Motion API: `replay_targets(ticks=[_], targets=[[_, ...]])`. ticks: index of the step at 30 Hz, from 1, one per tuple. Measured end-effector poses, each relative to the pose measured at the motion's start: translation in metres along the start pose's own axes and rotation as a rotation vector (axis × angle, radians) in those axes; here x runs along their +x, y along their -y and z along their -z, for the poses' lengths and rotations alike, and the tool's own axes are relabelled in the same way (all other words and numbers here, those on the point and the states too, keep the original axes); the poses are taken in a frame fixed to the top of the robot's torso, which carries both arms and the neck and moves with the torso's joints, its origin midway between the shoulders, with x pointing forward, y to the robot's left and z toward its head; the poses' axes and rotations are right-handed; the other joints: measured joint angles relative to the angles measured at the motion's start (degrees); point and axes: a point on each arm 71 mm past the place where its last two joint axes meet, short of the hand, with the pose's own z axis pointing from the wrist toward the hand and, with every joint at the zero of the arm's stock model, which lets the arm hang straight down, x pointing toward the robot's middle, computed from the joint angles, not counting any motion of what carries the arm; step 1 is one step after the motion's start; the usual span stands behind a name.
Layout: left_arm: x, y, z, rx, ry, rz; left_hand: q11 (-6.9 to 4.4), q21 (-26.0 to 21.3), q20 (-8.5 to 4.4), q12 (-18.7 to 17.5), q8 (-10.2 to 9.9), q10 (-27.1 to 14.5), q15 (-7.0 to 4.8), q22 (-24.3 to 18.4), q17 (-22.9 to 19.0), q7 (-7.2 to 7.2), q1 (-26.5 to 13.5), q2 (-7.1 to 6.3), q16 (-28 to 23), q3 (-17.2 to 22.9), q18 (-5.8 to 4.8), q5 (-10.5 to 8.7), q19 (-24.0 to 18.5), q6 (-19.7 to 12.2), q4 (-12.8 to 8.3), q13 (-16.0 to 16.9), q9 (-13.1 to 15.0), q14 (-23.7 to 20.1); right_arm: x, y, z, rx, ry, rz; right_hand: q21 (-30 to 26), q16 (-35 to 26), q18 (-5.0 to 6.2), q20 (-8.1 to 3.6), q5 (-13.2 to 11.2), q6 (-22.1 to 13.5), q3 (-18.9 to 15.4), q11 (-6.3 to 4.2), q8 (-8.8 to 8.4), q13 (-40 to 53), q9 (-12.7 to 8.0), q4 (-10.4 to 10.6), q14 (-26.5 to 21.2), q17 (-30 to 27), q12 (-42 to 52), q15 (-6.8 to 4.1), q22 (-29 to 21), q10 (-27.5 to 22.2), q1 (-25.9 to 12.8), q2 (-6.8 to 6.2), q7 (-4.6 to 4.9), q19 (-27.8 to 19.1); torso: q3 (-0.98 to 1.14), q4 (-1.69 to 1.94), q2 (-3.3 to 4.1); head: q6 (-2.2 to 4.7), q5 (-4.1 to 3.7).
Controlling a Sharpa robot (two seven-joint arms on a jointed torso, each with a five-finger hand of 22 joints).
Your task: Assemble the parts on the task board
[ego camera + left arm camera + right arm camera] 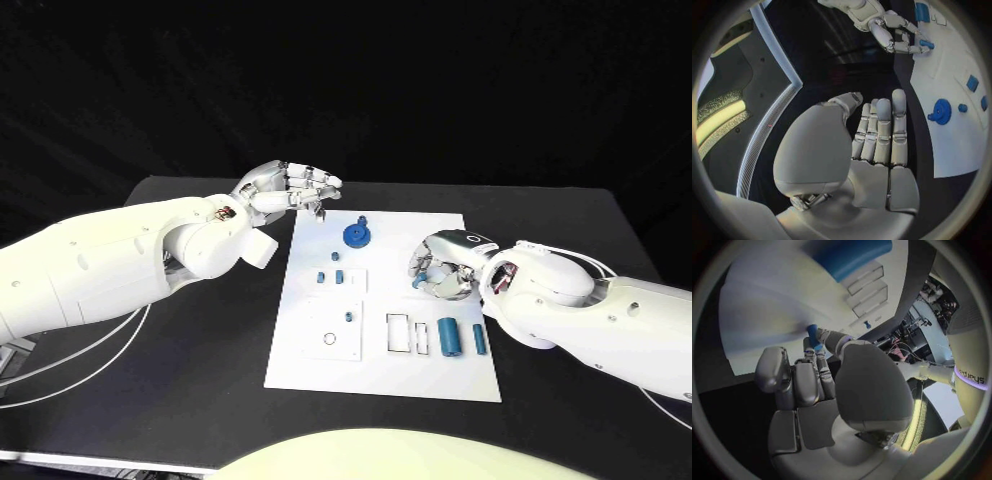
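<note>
One small peg in hand, board half populated

One small blue plastic peg is sitting pinched in the fingertips of the right hand, hovering over the right middle of the white rectangular task board. It is looking rigid, light and smooth, so likely slippery; gripping its short sides seems wisest. The left hand is idling at the board's far left corner, fingers together, holding nothing. A blue toothed gear is lying nearby.

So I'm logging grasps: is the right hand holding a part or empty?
Holding. The right hand pinches a small blue part at its fingertips over the task board; the left wrist view shows the same pinch.
</note>
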Motion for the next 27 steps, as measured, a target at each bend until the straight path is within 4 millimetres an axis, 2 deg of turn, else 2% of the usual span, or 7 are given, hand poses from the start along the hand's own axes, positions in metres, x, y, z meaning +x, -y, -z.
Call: replay_targets(ticks=[4,9,14,15,16,24,27], targets=[[0.000,0.000,0.000,0.000,-0.001,0.000,0.00,0.0,0.00,0.0,0.0,0.0,0.00,0.0,0.0,0.00,0.0,0.00,0.0,0.0,0.00,0.00,0.0,0.0,0.0,0.0,0.0,0.0,0.000,-0.002,0.000,-0.005,0.012,0.000,1.3,0.0,0.00,-0.41,-0.2,1.3,0.9,1.08,0.80,0.0,0.6,-0.9,0.0,-0.2,0.0,-0.39,0.0,1.0,0.5,0.46,-0.47,0.4,0.00,-0.01,0.00,0.01,-0.06],[0.000,0.000,0.000,-0.001,-0.001,0.000,0.00,0.0,0.00,0.0,0.0,0.0,0.00,0.0,0.0,0.00,0.0,0.00,0.0,0.0,0.00,0.00,0.0,0.0,0.0,0.0,0.0,0.0,-0.001,-0.004,0.002,-0.013,0.031,0.000,1.9,0.0,0.01,-0.63,-1.3,1.7,1.6,1.57,1.07,0.0,0.9,-1.6,0.0,-0.2,0.0,-0.38,0.0,1.5,0.5,0.52,-0.48,0.6,-0.02,0.03,-0.01,0.01,-0.09],[0.000,0.000,0.000,-0.001,-0.001,0.000,0.00,0.0,0.00,0.0,0.0,0.0,0.00,0.0,0.0,0.00,0.0,0.00,0.0,0.0,0.00,0.00,0.0,0.0,0.0,0.0,0.0,0.0,-0.005,-0.008,0.006,-0.024,0.049,0.002,2.4,0.0,0.02,-0.62,-1.4,1.7,1.6,1.60,1.07,0.0,0.9,-1.6,-0.2,-0.2,0.0,-0.58,0.0,1.5,0.5,0.52,-0.48,0.6,-0.05,0.03,-0.03,-0.05,-0.12],[0.000,0.000,0.000,-0.001,-0.001,0.000,0.00,0.0,0.00,0.0,0.0,0.0,0.00,0.0,0.0,0.00,0.0,0.00,0.0,0.0,0.00,0.00,0.0,0.0,0.0,0.0,0.0,0.0,-0.008,-0.010,0.007,-0.030,0.054,0.003,2.4,0.0,-0.63,-0.62,-1.5,1.7,1.7,1.60,1.07,0.0,1.0,-1.7,-0.2,-0.2,0.0,-0.59,0.0,1.5,0.5,0.52,-0.48,0.6,-0.05,0.03,-0.04,-0.07,-0.13],[0.000,0.000,0.000,-0.001,-0.001,0.000,0.00,0.0,0.00,0.0,0.0,0.0,0.00,0.0,0.0,0.00,0.0,0.00,0.0,0.0,0.00,0.00,0.0,0.0,0.0,0.0,0.0,0.0,-0.011,-0.012,0.008,-0.036,0.059,0.004,2.4,0.0,-0.77,-0.62,-1.5,1.7,1.8,1.60,1.07,0.0,1.0,-1.8,-0.2,-0.2,0.0,-0.59,0.0,1.5,0.5,0.53,-0.48,0.6,-0.05,0.03,-0.04,-0.07,-0.15],[0.002,0.000,-0.002,-0.001,-0.005,0.002,0.00,0.0,0.00,0.0,0.0,0.0,0.00,0.0,0.0,0.00,0.0,0.00,0.0,0.0,0.00,0.00,0.0,0.0,0.0,0.0,0.0,0.0,-0.037,-0.027,0.015,-0.080,0.105,0.020,2.6,0.0,-0.77,-0.81,-1.6,1.9,1.9,1.60,1.07,0.0,1.0,-1.9,0.0,-0.1,0.0,-0.79,0.0,1.5,0.5,0.52,-0.67,0.8,-0.10,0.05,-0.11,0.14,-0.24],[0.003,0.000,-0.002,-0.001,-0.006,0.002,0.00,0.0,0.00,0.0,0.0,0.0,0.00,0.0,0.0,0.00,0.0,0.00,0.0,0.0,0.00,0.00,0.0,0.0,0.0,0.0,0.0,0.0,-0.043,-0.036,0.018,-0.106,0.117,0.019,2.6,0.0,-0.77,-0.81,-1.4,2.1,1.9,1.59,1.08,0.0,1.0,-1.9,0.0,-0.1,0.0,-0.79,0.0,1.5,0.5,0.52,-0.47,0.8,-0.10,0.03,-0.15,0.32,-0.21]])
